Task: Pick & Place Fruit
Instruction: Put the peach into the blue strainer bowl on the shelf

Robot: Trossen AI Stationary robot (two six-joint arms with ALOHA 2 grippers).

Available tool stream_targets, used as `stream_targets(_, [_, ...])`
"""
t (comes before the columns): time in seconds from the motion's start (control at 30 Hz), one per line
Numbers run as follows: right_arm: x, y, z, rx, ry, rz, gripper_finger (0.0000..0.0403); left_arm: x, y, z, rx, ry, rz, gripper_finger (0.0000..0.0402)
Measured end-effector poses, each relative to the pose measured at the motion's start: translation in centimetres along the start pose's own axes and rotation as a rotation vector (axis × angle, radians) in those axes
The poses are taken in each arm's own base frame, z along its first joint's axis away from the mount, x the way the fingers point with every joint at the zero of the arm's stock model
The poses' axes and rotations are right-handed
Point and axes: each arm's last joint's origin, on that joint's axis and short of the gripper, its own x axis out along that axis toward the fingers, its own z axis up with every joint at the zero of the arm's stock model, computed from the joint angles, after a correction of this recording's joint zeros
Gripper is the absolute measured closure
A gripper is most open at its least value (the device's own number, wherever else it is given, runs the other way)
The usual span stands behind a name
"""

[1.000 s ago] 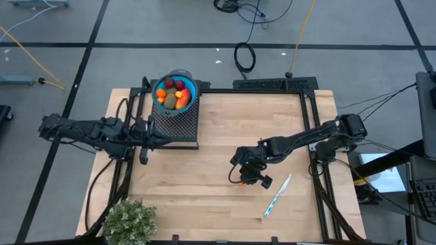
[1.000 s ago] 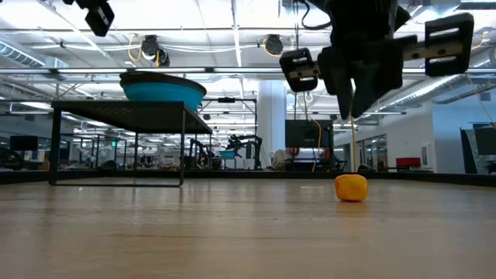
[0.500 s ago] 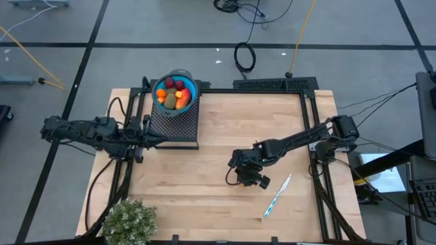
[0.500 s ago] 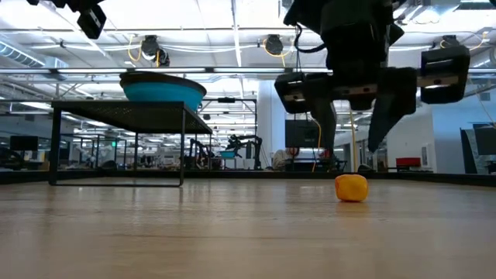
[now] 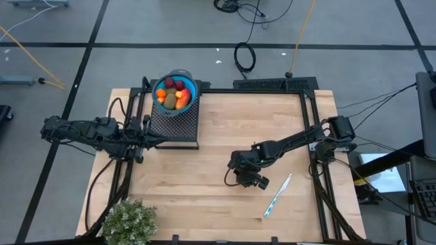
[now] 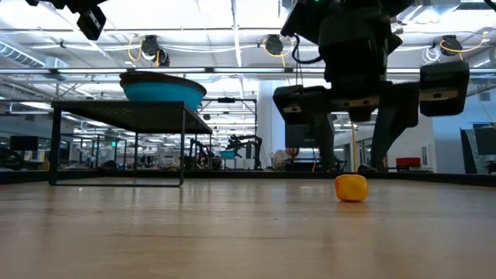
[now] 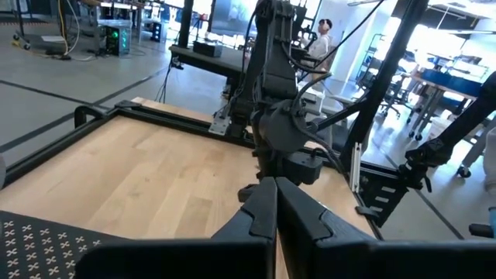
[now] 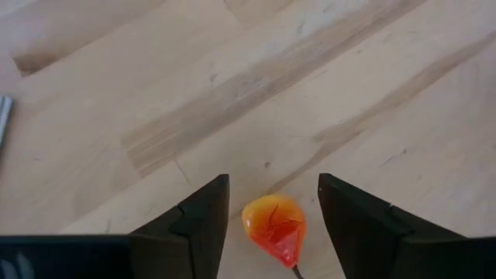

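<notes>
Right gripper (image 8: 273, 203) partly open just above the orange fruit (image 8: 275, 228) on the table (image 5: 204, 129), left gripper (image 7: 275, 209) pinched together beside the blue bowl (image 5: 191, 85)

Right tool (image 8: 273, 209) open, lowered

Pale wood, black metal and glossy toy fruit

We see a table (image 5: 204, 197) of light, smooth, matt wood planks with visible grain, edged by a black metal frame (image 5: 272, 85). The small orange-red fruit (image 8: 274, 226) looks like glossy, smooth plastic. The right gripper (image 8: 273, 211) has matt dark plastic-looking fingers (image 8: 203, 213). A blue bowl (image 6: 163, 90) appears smooth and slightly shiny, on a black perforated metal stand (image 5: 175, 122). The knife (image 5: 277, 195) looks like smooth plastic.
</notes>
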Motion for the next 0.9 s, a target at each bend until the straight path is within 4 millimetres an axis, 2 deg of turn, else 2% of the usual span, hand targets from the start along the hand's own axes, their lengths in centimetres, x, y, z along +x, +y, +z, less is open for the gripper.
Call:
stream_targets(0.17, [0.7,0.6,-1.6,0.017,0.012,0.000,0.0210,0.0,0.0,0.0,-0.001,0.000,0.000,0.0393])
stream_targets(0.33, [0.9,0.6,-1.7,0.003,-0.014,-0.021,0.0210,0.0,0.0,0.0,-0.001,0.000,0.001,0.0386])
stream_targets(0.53, [1.1,0.8,-2.4,0.014,-0.002,-0.022,0.0211,0.0,0.0,0.0,-0.007,-0.005,0.016,0.0399])
stream_targets(0.7, [1.3,1.1,-2.9,0.024,0.012,-0.012,0.0212,0.0,0.0,0.0,-0.007,-0.006,0.016,0.0384])
stream_targets(0.9, [1.3,1.1,-3.0,0.076,0.013,-0.013,0.0243,0.0,0.2,0.1,-0.041,-0.018,0.059,0.0385])
